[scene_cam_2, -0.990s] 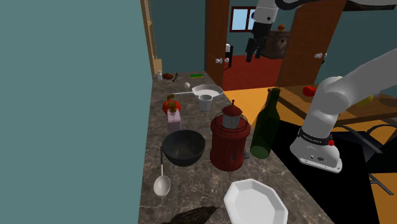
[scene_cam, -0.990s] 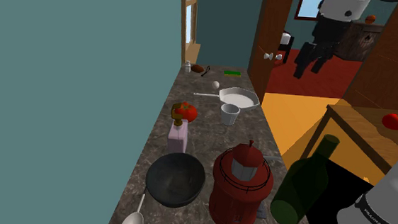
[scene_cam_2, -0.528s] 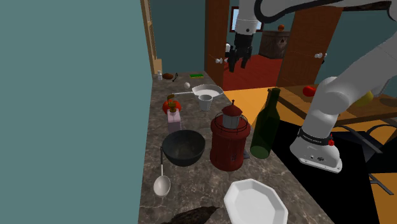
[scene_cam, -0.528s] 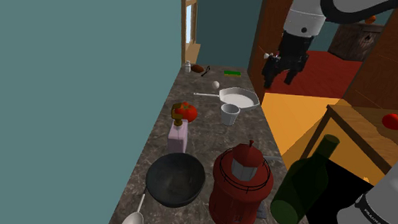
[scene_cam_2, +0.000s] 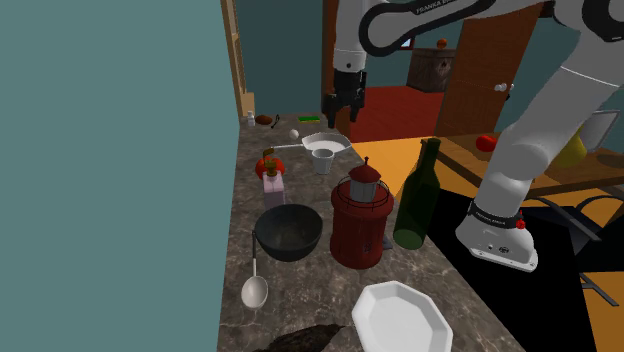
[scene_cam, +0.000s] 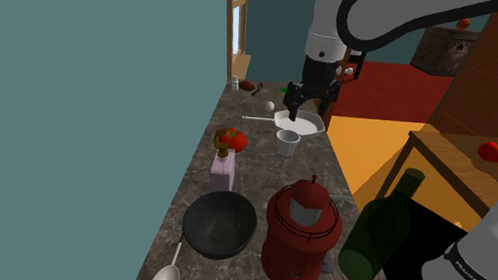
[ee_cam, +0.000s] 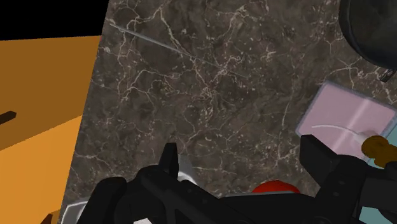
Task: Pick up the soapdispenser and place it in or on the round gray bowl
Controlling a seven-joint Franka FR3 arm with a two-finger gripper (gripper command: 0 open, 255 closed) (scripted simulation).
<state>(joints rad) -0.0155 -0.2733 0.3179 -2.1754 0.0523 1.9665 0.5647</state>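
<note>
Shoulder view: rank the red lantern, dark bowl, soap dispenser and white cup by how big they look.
Largest to smallest:
red lantern
dark bowl
soap dispenser
white cup, though it sits farther from the camera, so its last place is unsure.

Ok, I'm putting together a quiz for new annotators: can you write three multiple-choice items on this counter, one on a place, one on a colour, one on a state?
1. The soap dispenser stands: A on the white plate; B on the counter between tomato and bowl; C inside the bowl.
2. The tall bottle is: A green; B blue; C clear.
3. The hand is: A shut on the dispenser; B shut on the cup; C open, empty.
Key: 1 B, it stands on the marble between them. 2 A, it is dark green. 3 C, its fingers stand apart, clasping nothing.
</note>
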